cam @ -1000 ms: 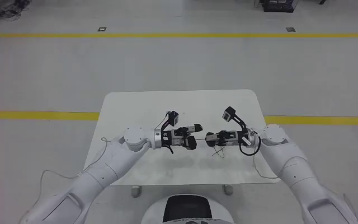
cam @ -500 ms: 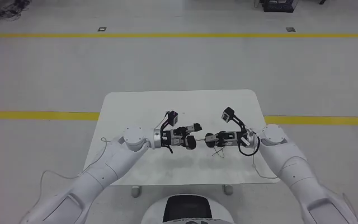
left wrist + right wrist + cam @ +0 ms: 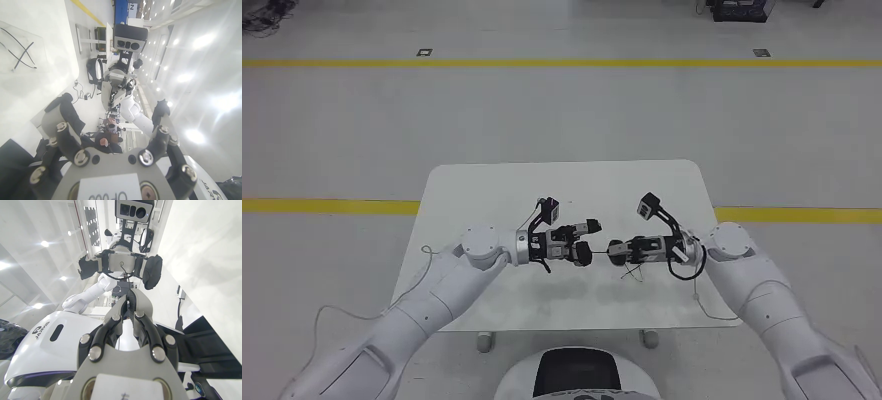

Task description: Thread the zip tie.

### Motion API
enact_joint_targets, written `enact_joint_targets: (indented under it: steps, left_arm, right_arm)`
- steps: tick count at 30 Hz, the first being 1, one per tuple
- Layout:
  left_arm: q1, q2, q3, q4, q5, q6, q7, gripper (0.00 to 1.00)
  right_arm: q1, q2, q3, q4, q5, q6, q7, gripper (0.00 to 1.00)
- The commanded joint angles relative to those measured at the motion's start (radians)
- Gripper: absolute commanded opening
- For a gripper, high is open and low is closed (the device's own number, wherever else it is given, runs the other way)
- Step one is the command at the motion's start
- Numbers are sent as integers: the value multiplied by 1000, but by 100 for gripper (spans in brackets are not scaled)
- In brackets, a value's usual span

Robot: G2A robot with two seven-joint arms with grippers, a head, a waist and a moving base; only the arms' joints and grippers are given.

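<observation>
Inside the closed right pincer, the zip tie shows only faintly.

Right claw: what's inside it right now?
A thin black plastic zip tie is pinched in the shut right claw, its end poking out toward the open left claw. The stretch between the pads is covered.

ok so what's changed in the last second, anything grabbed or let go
Very little. The right gripper, shut on the zip tie, has crept slightly toward the left gripper, so the gap between them looks a touch narrower. Nothing was taken hold of or let go. The left gripper stays open, both stay above the table, and the spare zip ties lie where they were.
</observation>
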State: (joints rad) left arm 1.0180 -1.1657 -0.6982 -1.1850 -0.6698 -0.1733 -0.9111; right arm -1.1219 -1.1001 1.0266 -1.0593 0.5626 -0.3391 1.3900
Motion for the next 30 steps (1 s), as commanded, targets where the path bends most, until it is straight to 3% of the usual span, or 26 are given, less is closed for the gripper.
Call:
enact_joint_targets:
  steps: [1, 4, 14, 18, 23, 30]
  left_arm:
    - [0, -1, -1, 2, 1, 0, -1, 99]
    - [-2, -1, 0, 2, 8, 1, -7, 99]
    - [-5, -6, 5, 6, 26, 10, -16, 82]
    - [-6, -8, 5, 7, 29, 10, -18, 71]
    - [-5, -9, 4, 9, 30, 10, -21, 49]
    - [-4, -11, 1, 11, 32, 9, -20, 40]
  right_arm:
    - [1, 0, -2, 0, 0, 0, 0, 0]
    - [2, 0, -1, 1, 3, -1, 0, 0]
    - [-11, 1, 23, -8, 12, -1, -16, 0]
    - [-16, 1, 30, -12, 8, -1, -18, 0]
    - [-16, -1, 29, -9, 0, -1, -20, 0]
    - [-11, -4, 22, -3, -4, -1, -24, 0]
